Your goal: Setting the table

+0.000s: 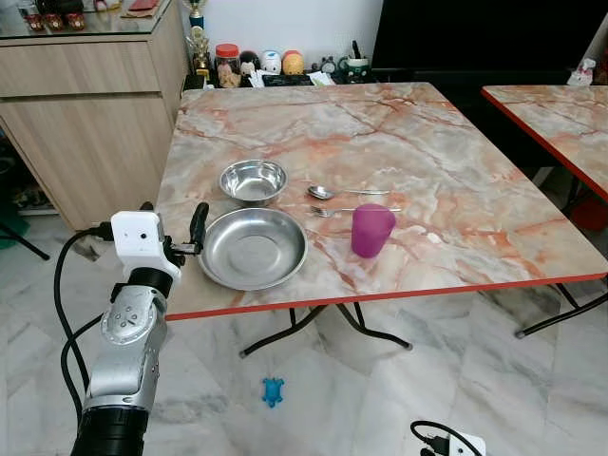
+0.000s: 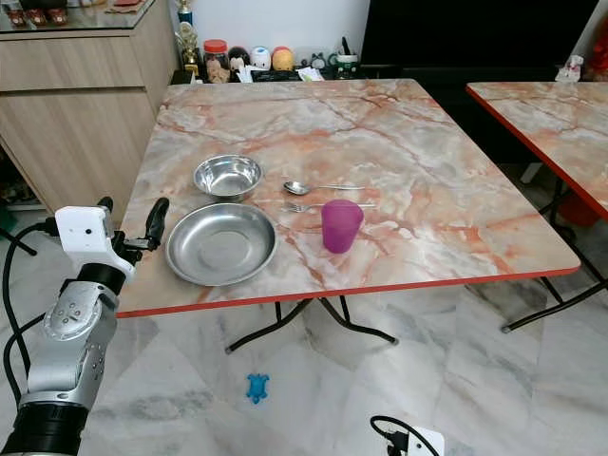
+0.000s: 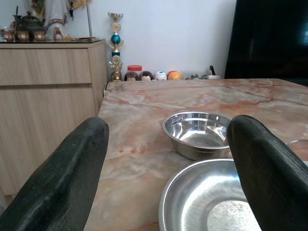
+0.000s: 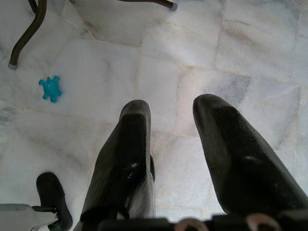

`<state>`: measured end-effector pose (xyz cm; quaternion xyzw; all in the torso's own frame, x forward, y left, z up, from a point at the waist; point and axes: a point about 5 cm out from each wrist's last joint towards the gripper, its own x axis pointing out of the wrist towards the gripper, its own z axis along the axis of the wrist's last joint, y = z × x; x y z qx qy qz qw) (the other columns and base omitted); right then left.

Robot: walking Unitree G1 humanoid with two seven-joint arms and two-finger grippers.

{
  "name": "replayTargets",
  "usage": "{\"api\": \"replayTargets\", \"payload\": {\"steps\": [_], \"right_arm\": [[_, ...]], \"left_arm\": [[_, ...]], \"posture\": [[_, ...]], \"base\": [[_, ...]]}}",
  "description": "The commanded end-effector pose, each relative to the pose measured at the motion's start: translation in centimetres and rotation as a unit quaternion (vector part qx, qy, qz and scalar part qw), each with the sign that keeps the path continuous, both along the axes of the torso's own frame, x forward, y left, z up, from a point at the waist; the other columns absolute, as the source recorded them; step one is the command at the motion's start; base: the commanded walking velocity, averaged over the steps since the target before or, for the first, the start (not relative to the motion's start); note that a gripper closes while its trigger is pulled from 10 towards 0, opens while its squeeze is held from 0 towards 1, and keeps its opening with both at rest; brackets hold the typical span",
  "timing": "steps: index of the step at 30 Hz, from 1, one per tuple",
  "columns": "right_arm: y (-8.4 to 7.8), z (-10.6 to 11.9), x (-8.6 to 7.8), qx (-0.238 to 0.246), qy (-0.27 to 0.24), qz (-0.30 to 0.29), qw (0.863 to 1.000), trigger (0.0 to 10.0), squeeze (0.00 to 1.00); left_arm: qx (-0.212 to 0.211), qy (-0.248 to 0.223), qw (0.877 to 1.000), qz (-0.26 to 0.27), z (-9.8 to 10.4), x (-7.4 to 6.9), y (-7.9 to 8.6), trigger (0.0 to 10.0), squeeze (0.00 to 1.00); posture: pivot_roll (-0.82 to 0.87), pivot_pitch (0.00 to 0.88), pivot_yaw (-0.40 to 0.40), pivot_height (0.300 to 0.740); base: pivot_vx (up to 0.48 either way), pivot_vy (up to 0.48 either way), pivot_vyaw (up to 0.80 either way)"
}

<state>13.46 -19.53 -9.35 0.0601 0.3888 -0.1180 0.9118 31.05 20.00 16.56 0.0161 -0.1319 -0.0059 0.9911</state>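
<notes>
Plate (image 1: 253, 249) is what my next move turns on: the wide steel dish sits at the near left corner of the desk (image 1: 456, 180), close to the red front edge, and my left pincer (image 1: 173, 235) hovers just off that left edge, well above it, fingers spread wide and holding nothing. From the left wrist view the plate's rim lies just ahead, toward one finger (image 3: 269, 168) rather than centred in the gap, with the small bowl (image 1: 253, 180) behind it. Spoon (image 1: 321, 192), fork (image 1: 328, 211) and purple cup (image 1: 371, 231) lie further along toward the middle. My right pincer (image 4: 178, 144) hangs over the floor, fingers parted, so the left arm is clearly nearer.
</notes>
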Motion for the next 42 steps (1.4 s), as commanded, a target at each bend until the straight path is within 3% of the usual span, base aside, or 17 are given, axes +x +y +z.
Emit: {"api": "replayTargets", "payload": {"steps": [1, 27, 34, 42], "right_arm": [[-0.1, 0.0, -0.1, 0.000, 0.001, -0.004, 1.000, 10.0, 0.00], [-0.1, 0.4, 0.6, -0.005, -0.020, -0.005, 1.000, 10.0, 0.00], [0.1, 0.3, 0.5, -0.004, -0.018, -0.002, 1.000, 10.0, 0.00], [0.2, 0.2, 0.2, -0.002, -0.012, -0.001, 1.000, 10.0, 0.00]], "left_arm": [[0.000, -0.003, 1.000, -0.005, 0.3, 0.0, 0.0, 10.0, 0.00], [0.003, -0.003, 0.999, -0.044, 0.4, 0.1, -0.8, 10.0, 0.00], [-0.009, 0.071, 0.994, -0.086, -1.7, -0.2, -1.2, 10.0, 0.00], [-0.042, 0.154, 0.983, -0.095, -4.0, -0.7, -0.7, 10.0, 0.00]], "posture": [[0.15, 0.000, -0.044, 0.740], [0.14, 0.000, -0.045, 0.740], [0.15, 0.000, -0.047, 0.740], [0.15, 0.003, -0.047, 0.740]], "base": [[0.000, 0.000, 0.00], [0.227, 0.000, 0.00], [0.000, 0.000, 0.00], [0.000, 0.000, 0.00]]}}
